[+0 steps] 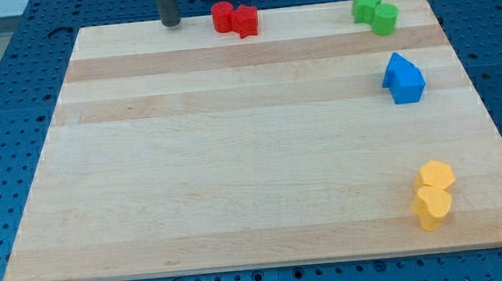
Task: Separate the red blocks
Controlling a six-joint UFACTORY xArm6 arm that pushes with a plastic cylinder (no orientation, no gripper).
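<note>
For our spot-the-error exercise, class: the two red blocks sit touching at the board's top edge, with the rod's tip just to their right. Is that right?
Not quite. In the camera view, my tip stands to the left of the two red blocks, apart from them, not to their right. The rest holds: they touch each other at the top edge of the board.

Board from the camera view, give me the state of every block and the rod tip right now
my tip: at the top edge, left of the red pair, apart
red blocks: touching each other
green blocks: touching, top right
blue blocks: pressed together, right side
yellow blocks: touching, bottom right
</note>
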